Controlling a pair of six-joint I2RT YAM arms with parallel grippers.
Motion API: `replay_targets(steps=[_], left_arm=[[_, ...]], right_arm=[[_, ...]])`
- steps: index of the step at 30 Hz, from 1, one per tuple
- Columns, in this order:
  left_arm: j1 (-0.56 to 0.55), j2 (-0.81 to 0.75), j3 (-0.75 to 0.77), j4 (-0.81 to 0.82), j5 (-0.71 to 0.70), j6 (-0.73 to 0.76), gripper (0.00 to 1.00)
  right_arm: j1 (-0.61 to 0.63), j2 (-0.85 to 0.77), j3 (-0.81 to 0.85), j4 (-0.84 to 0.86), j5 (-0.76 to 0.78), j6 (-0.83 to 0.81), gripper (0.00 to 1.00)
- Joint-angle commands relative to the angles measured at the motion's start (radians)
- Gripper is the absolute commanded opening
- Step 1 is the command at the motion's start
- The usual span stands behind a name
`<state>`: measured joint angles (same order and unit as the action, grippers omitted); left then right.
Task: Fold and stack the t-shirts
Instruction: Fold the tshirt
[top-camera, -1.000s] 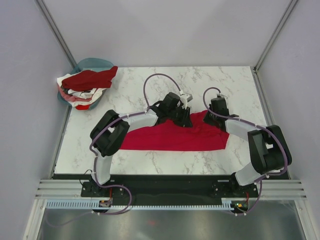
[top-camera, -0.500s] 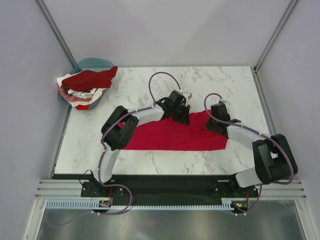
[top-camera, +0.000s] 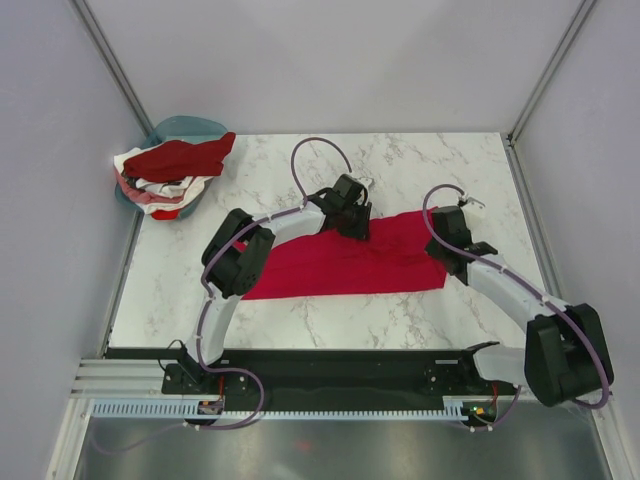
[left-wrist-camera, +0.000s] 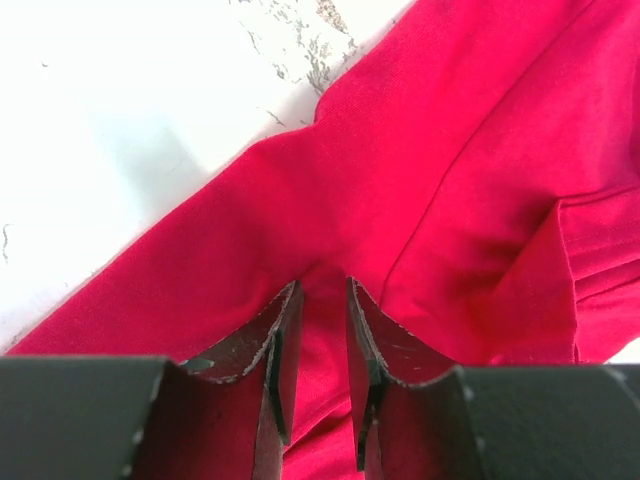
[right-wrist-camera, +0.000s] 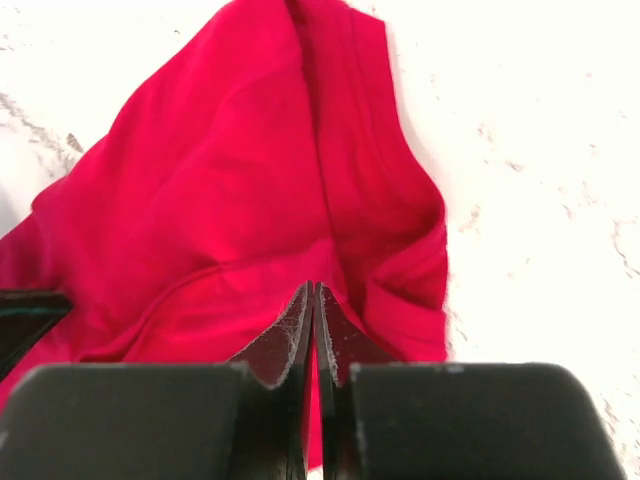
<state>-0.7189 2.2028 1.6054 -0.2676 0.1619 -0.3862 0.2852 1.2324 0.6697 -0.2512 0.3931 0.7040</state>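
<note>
One shirt (top-camera: 340, 268): crimson, flat on surface (top-camera: 420, 160), stretched from left end effector (left-wrist-camera: 322, 290) to right end effector (right-wrist-camera: 312, 288)
Left end effector: part open just over the cloth near its far edge
Right end effector: fingers almost together, nipping cloth

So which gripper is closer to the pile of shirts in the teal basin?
Left. The left gripper is part open over the crimson t-shirt mid-table, to the right of the shirt pile in the back-left corner. The right gripper is at that shirt's far right end, farther away.
</note>
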Motion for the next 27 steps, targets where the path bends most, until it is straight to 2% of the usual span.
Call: replay_targets(steps=[1, 5, 7, 12, 13, 17, 21, 27], left_arm=[[0.003, 0.0, 0.013, -0.036, 0.016, 0.003, 0.33], [-0.005, -0.011, 0.005, -0.024, 0.045, 0.01, 0.34], [-0.005, -0.015, 0.002, -0.024, 0.031, 0.013, 0.34], [-0.007, -0.02, -0.001, -0.025, 0.013, 0.013, 0.34], [-0.007, -0.02, -0.001, -0.024, 0.008, 0.013, 0.34], [-0.007, -0.026, -0.004, -0.024, 0.007, 0.015, 0.34], [-0.011, -0.067, -0.019, -0.024, 0.005, 0.027, 0.35], [-0.06, -0.179, -0.087, 0.01, -0.051, 0.076, 0.45]], right_arm=[[-0.001, 0.103, 0.086, -0.007, 0.036, -0.032, 0.09], [-0.003, 0.209, 0.125, 0.01, -0.048, -0.064, 0.11], [-0.003, 0.21, 0.105, 0.015, -0.069, -0.061, 0.11], [-0.001, 0.066, -0.051, 0.049, -0.137, -0.015, 0.07], [-0.001, 0.003, -0.073, 0.058, -0.149, -0.009, 0.08], [-0.001, -0.077, -0.142, 0.095, -0.186, -0.001, 0.1], [-0.001, -0.067, -0.119, 0.09, -0.16, -0.023, 0.1], [-0.003, -0.021, -0.012, 0.073, -0.143, -0.057, 0.12]])
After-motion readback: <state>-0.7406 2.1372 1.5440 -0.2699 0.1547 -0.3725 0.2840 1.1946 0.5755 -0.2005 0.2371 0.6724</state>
